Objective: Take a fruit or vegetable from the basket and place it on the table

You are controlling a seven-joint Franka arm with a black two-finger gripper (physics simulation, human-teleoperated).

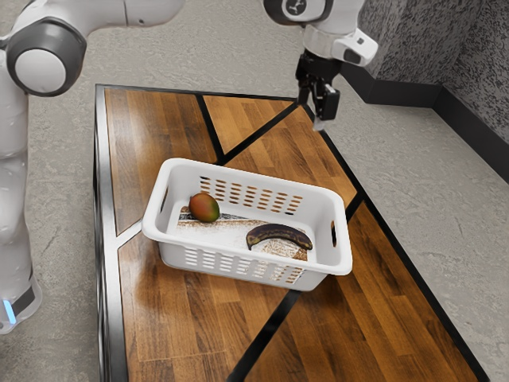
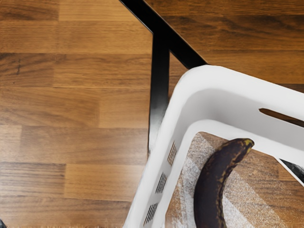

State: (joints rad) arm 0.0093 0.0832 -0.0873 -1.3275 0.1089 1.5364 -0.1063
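High above the table, past the basket's far side in the exterior view, my gripper point(image 1: 318, 112) hangs open, with nothing visible between its fingers. Below it and toward the viewer stands the white basket point(image 1: 331, 203), upright on the wooden table. Inside lie a red-green mango point(image 1: 204, 208), near the end toward the exterior view's left, and a dark curved banana point(image 1: 278, 235), nearer the other end. One rounded corner of the basket point(image 2: 195, 81) and most of the banana point(image 2: 211, 185) appear in the wrist view.
The table point(image 1: 159, 334) has wood panels divided by black strips point(image 1: 269, 338) and a metal edge point(image 1: 112, 318) on the arm's side. Grey floor point(image 1: 429, 199) surrounds it, and a dark textured wall point(image 1: 417, 48) rises beyond.
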